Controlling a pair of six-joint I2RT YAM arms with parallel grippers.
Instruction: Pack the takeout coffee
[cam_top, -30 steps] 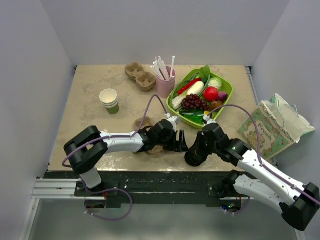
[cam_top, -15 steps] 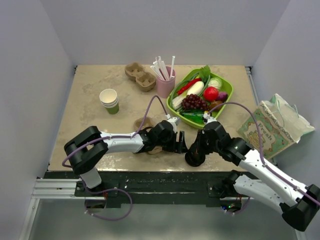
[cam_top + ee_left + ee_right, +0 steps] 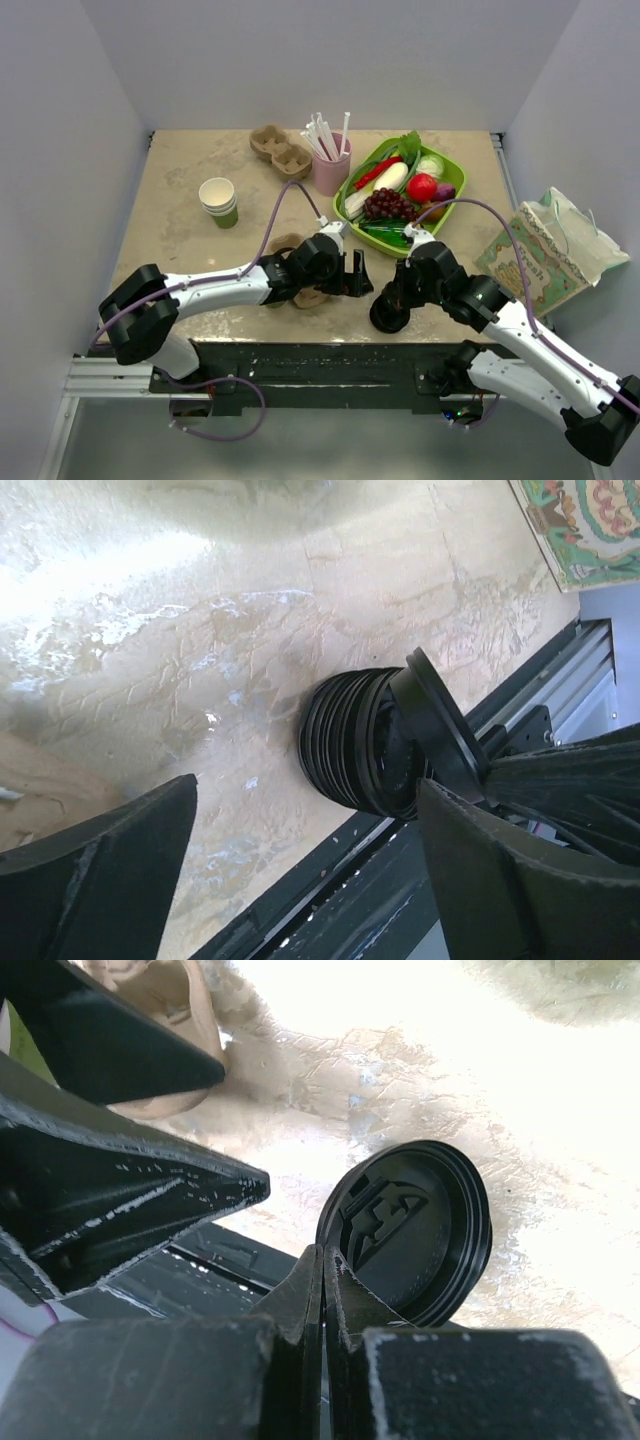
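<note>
Only the top view takes in the whole table [image 3: 180, 165]. On it are counted one short stack of paper cups [image 3: 218, 200] at the far left and one cardboard carrier [image 3: 280, 150] at the far middle. One pink cup of straws [image 3: 331, 165] and one green tray of toy vegetables [image 3: 452, 192] are seen to the right of that. One printed paper bag [image 3: 545, 258] lies off the table's right edge. A second carrier [image 3: 287, 243] is seen near the middle, partly covered by the left arm.

One low stack of black lids [image 3: 386, 318] sits at the near edge, where both grippers meet. From above, the grip there is hidden by the right gripper [image 3: 395, 298].

The right wrist view settles it. The fingers are pressed together on the rim of a single black lid [image 3: 405, 1230], which is tilted off the table.

In the left wrist view that lid is seen leaning on top of the ribbed stack. The lids in the stack cannot be counted with certainty.

The left gripper [image 3: 356, 275] is spread wide with nothing between its fingers [image 3: 110, 880]. It is held just left of the stack.

The takeout coffee, as a lidded cup, cannot be located. A green strip beside the beige carrier, at the left edge of the right wrist view, may be a cup.
</note>
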